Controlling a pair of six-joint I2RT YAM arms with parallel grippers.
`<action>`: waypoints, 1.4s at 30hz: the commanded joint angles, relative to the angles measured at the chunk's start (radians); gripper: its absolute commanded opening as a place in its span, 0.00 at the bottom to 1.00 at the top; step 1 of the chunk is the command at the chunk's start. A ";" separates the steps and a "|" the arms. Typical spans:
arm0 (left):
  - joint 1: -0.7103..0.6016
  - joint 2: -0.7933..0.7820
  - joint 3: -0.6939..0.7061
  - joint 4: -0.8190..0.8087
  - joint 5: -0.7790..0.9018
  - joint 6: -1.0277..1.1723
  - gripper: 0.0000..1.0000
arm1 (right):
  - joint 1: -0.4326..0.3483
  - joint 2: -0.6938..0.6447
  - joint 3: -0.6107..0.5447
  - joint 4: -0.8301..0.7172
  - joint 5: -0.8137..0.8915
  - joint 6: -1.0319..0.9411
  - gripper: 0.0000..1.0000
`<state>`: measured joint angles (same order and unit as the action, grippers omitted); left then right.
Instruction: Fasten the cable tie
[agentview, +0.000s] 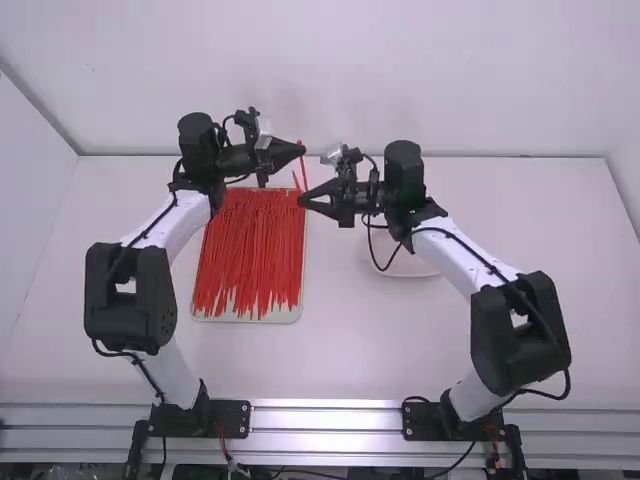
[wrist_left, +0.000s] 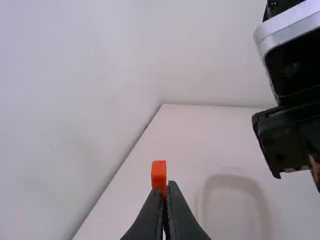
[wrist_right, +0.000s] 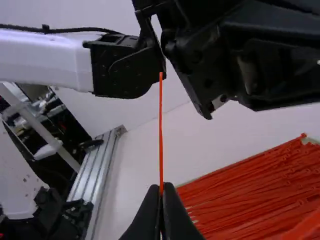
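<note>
Our right gripper (wrist_right: 161, 187) is pressed together on one orange cable tie (wrist_right: 160, 130), partway along its length. It holds the tie in the air above the far end of the spare ties (agentview: 250, 250), which spread on their tray (agentview: 245, 318) toward 7 o'clock. At 12 o'clock from it, our left gripper (wrist_left: 164, 189) pinches the tie's head (wrist_left: 159, 172). We judge the tie light, slick and springy, so we should hold it close to its tip for it to enter the slot straight.
</note>
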<state>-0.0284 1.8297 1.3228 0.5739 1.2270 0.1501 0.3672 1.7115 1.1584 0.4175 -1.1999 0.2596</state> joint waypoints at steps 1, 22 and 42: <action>0.007 -0.002 -0.002 0.006 0.018 0.020 0.02 | -0.011 0.011 0.024 0.006 -0.034 0.150 0.00; 0.002 -0.002 -0.002 0.024 0.013 0.296 0.02 | -0.058 0.009 0.024 0.054 -0.056 0.604 0.00; -0.041 -0.002 -0.002 0.056 0.041 0.329 0.02 | -0.066 0.009 0.024 0.148 -0.034 0.661 0.00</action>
<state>-0.0692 1.8297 1.3228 0.6147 1.2488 0.4721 0.3035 1.7130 1.1584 0.5587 -1.2240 0.9092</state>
